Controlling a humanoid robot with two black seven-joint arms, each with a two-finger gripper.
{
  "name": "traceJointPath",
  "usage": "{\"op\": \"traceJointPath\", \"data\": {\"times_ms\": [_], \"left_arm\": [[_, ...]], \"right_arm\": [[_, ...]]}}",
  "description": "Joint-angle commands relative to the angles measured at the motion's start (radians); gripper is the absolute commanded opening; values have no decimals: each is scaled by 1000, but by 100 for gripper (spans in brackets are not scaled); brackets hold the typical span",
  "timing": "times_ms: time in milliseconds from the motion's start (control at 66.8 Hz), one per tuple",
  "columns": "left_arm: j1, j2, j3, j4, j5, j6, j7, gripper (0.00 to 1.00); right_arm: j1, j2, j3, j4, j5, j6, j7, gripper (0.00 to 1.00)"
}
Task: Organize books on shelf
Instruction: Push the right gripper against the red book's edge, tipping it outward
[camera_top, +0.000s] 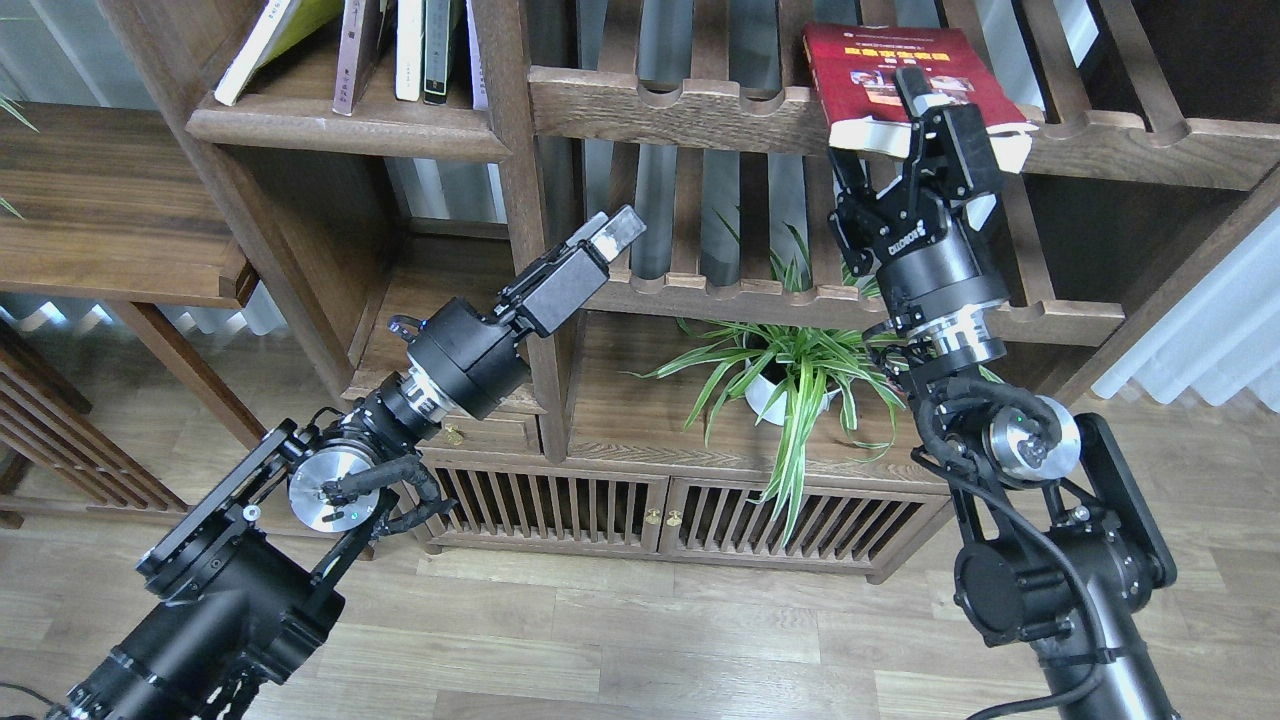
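Spider plant in white pot on cabinet top; slatted cabinet doors below plant, slatted racks above it, wood floor underneath.

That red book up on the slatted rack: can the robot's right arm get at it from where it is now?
Probably yes. The right gripper is already up at the red book, one finger lying over its cover and another below its near edge. Nothing stands between them. Whether the fingers have closed firmly on it is hard to tell.
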Motion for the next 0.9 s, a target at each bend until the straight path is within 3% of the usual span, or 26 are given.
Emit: {"op": "traceJointPath", "data": {"times_ms": [0, 449, 674, 794, 884], "left_arm": [[0, 0, -4, 0, 0, 0, 0, 72], [0, 0, -15, 0, 0, 0, 0, 72], [3, 0, -31, 5, 0, 0, 0, 72], [4, 0, -32, 3, 0, 0, 1, 72], [4, 0, -34, 3, 0, 0, 1, 72]], "right_arm": [[26, -6, 12, -2, 0, -43, 3, 97], [43, -30, 45, -18, 2, -49, 5, 96], [61, -41, 45, -22, 26, -72, 5, 90], [79, -44, 45, -32, 29, -141, 5, 87], [79, -44, 46, -32, 42, -146, 5, 78]]}}
